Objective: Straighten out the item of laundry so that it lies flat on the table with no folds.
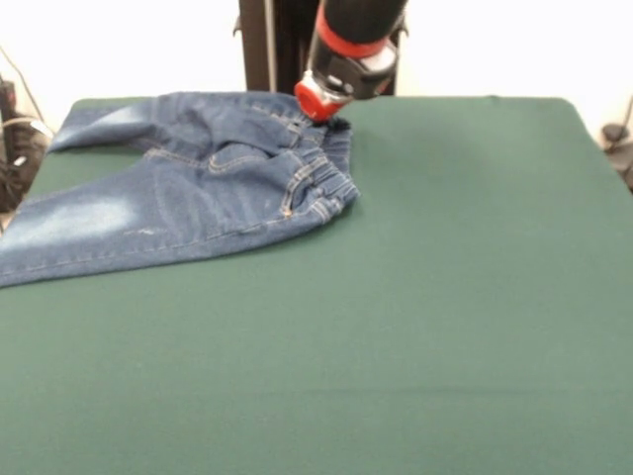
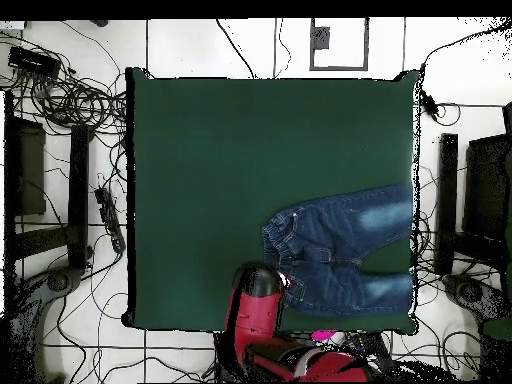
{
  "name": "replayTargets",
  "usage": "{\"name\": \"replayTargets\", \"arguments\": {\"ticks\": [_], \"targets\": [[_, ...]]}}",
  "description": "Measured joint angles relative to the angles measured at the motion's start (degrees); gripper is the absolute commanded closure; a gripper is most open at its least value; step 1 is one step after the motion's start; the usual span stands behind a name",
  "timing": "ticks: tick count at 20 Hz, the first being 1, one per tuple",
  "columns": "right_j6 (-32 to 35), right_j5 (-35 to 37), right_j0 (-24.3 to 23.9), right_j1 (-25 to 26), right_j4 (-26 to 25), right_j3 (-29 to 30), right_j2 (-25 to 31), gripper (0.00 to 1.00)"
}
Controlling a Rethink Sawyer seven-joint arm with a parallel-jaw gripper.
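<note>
The item of laundry [image 1: 198,188] is a pair of blue denim jeans with faded whitish patches, lying at the far left of the table [image 1: 415,327]. Its gathered waistband [image 1: 321,183] points toward the table's middle, and the two legs run off to the left edge. The seat is rumpled, with folds near the pockets. My gripper [image 1: 334,119] hangs under the red and black wrist, right at the far corner of the waistband. In the overhead view the jeans [image 2: 350,250] lie at the table's [image 2: 240,160] lower right, with my gripper [image 2: 284,283] at the waistband's lower corner.
Green cloth stretches bare from the waistband across the rest of the table. Cables [image 2: 60,95] and black stands [image 2: 78,190] crowd the floor around the table's sides. A tangle of cables [image 1: 15,148] shows at the front view's left edge.
</note>
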Motion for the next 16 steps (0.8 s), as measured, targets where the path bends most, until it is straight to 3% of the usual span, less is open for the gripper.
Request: {"name": "replayTargets", "arguments": {"ticks": [8,16], "targets": [[0.00,-6.71,-2.28,0.35,4.18,-0.32,5.38,1.00],[-0.67,-9.05,-2.93,0.28,1.41,-0.34,6.66,1.00]]}}
